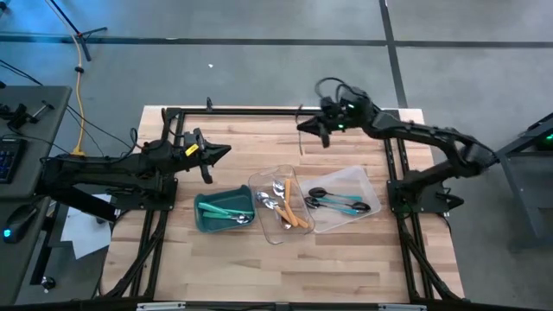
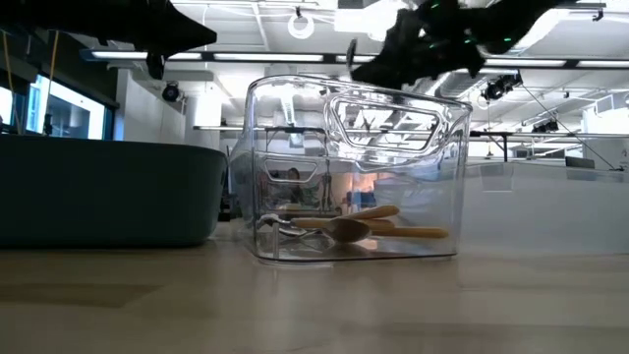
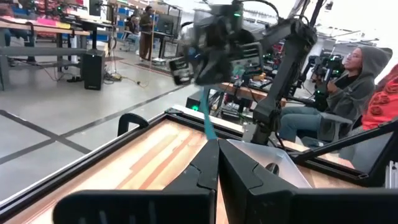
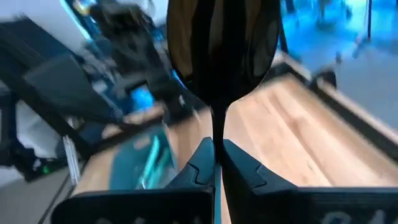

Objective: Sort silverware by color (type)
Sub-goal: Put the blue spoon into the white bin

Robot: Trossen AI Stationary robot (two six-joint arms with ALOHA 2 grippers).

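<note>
Silverware: glossy black oval spoon pinched in right claw, slim teal handle; left claw pressed together.

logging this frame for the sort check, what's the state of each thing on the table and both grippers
right gripper: shut on black-headed spoon, raised over the table's far side
left gripper: shut, empty, raised
teal bin: holds teal-handled utensils
middle clear tray: holds orange-handled spoons
right clear tray: holds black-headed spoons

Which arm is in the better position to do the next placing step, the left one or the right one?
The right one, probably. The right gripper is shut on a black-headed spoon, high over the table's far side. The left gripper is shut and holds nothing, above the teal bin.
</note>
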